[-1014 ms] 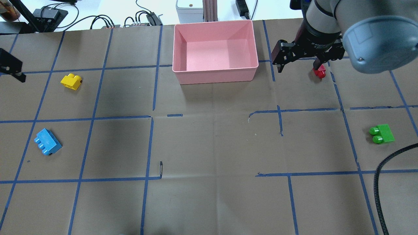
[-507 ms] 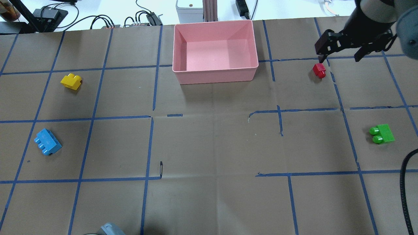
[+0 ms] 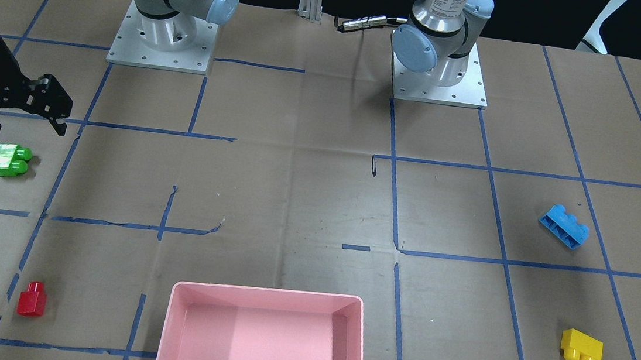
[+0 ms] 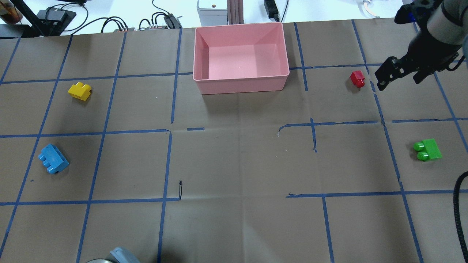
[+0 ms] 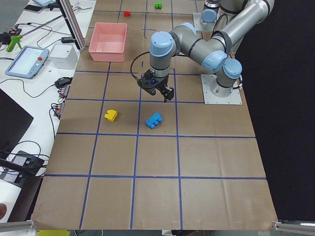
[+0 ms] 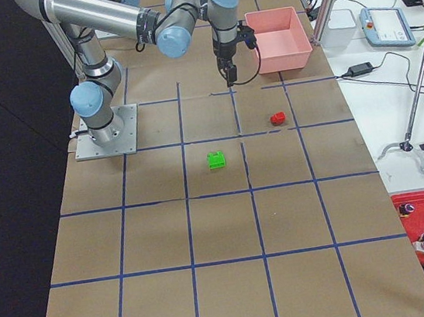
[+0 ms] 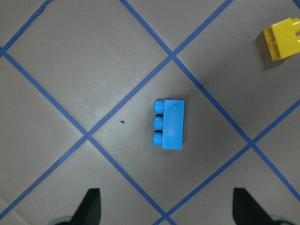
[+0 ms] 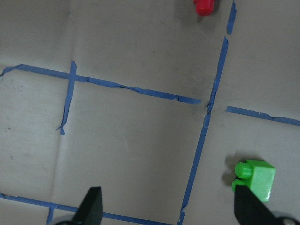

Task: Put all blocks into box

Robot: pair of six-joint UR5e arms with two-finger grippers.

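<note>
Nothing boxed yet: the pink box (image 4: 241, 84), far centre, sits empty.
Outside it, yellow block (image 4: 79, 91) and blue block (image 4: 53, 159) lie left, red block (image 4: 357, 79) and green block (image 4: 427, 150) right; left gripper (image 7: 167, 206) and right gripper (image 4: 399, 82) both gape wide, holding nothing.

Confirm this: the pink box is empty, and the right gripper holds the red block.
The pink box is empty, but the right gripper is open and holds nothing; the red block lies on the table apart from it, as the overhead exterior view shows.
</note>
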